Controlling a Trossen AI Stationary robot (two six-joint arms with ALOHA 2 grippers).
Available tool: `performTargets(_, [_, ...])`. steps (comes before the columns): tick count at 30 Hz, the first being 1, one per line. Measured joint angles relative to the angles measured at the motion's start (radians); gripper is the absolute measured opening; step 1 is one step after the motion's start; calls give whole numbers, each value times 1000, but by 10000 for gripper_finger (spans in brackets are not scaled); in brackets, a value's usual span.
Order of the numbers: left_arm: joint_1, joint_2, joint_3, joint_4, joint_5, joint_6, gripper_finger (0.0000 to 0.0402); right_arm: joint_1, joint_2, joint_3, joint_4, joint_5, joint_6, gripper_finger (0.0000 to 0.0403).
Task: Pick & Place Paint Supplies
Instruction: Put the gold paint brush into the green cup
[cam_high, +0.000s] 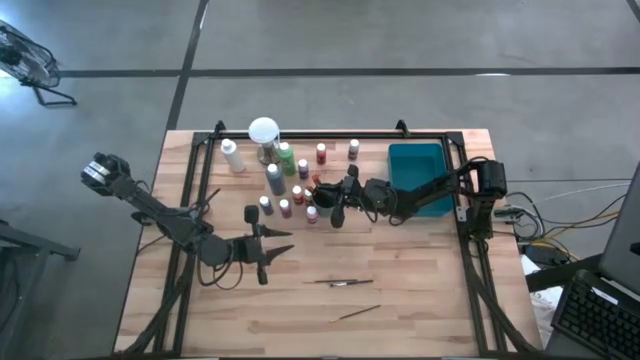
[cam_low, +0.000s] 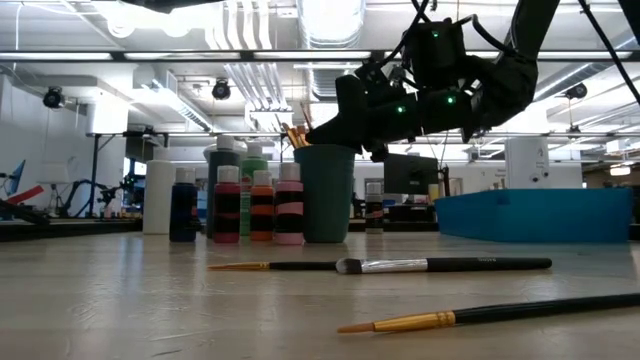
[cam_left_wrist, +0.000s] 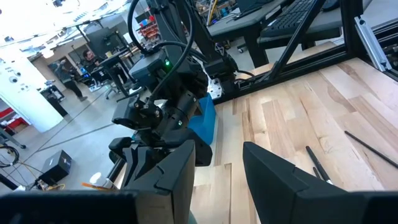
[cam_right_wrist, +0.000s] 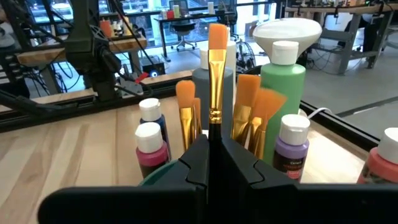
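Note:
My right gripper (cam_high: 334, 204) is shut on an orange-bristled brush (cam_right_wrist: 216, 56) and reaches in from the table's right. It is over a teal cup (cam_low: 325, 195) holding several more orange-tipped brushes (cam_right_wrist: 249, 106). White-capped paint bottles (cam_high: 285, 185) stand around the cup on their bases: green (cam_right_wrist: 283, 81), purple (cam_right_wrist: 291, 149) and maroon (cam_right_wrist: 151, 149). Three loose brushes (cam_high: 340, 283) (cam_high: 358, 312) lie flat on the wood nearer the front. My left gripper (cam_high: 280, 245) hangs open, nothing between its fingers (cam_left_wrist: 180, 168), left of centre. My right gripper pinches the brush's dark handle (cam_right_wrist: 214, 129) just below the gold ferrule, between its two fingers. The fingers come about level from the table's right and lie across the brush. The brush stands upright, bristles up; the fingers hide its lower end.
A teal tray (cam_high: 415, 165) lies at the back right, behind my right arm. A round white-topped object (cam_high: 264, 130) and a white bottle (cam_high: 232, 155) stand at the far edge. A black frame (cam_high: 330, 133) borders the table. Bare wood lies along the front.

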Motion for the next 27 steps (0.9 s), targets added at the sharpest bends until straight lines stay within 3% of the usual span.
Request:
performTargets(6, [0,0,0,0,0,0,142,0,0,1,-1,0,0,17])
performTargets(16, [0,0,0,0,0,-1,142,0,0,12,-8,0,1,88])
performTargets(27, [0,0,0,-25,0,-3,142,2,-71,12,-23,0,-41,121])
